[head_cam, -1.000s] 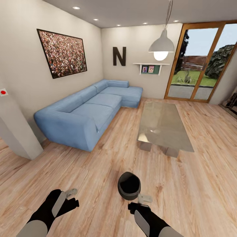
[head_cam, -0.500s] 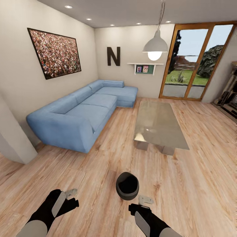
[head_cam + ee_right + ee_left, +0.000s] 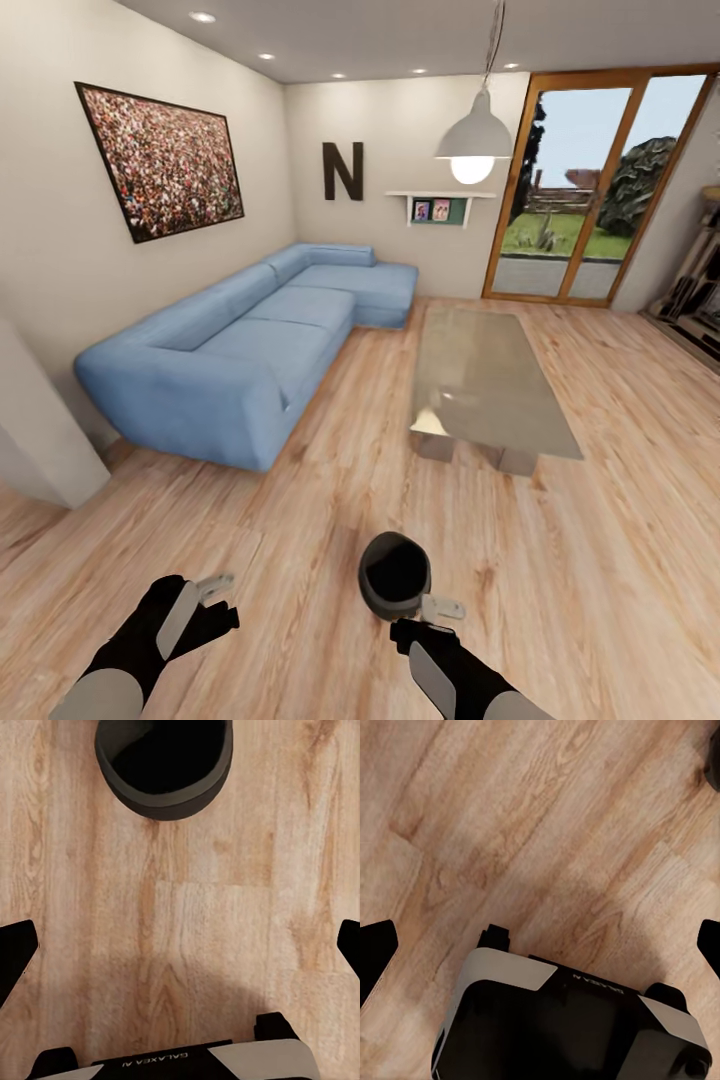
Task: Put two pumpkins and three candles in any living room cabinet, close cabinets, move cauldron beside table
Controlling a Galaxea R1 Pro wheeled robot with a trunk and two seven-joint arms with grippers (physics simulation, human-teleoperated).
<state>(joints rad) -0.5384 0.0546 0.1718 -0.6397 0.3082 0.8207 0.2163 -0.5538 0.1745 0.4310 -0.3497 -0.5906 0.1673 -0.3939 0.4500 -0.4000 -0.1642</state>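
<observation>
the cauldron [image 3: 394, 576] sits on the plank floor [image 3: 300, 520], well short of the table [image 3: 490, 380]. the right gripper [image 3: 441, 607] hovers just beside its rim with fingers spread, and the left gripper [image 3: 215, 585] hangs open too.

The cauldron [image 3: 163, 766] stands on the light plank floor [image 3: 225, 915], its wide mouth dark inside and its rim grey-black. The right hand [image 3: 180, 945] hangs above bare boards, its two black fingertips [image 3: 15, 952] spread far apart, nothing between them. The robot's pale base [image 3: 180, 1061] lies beneath.
</observation>
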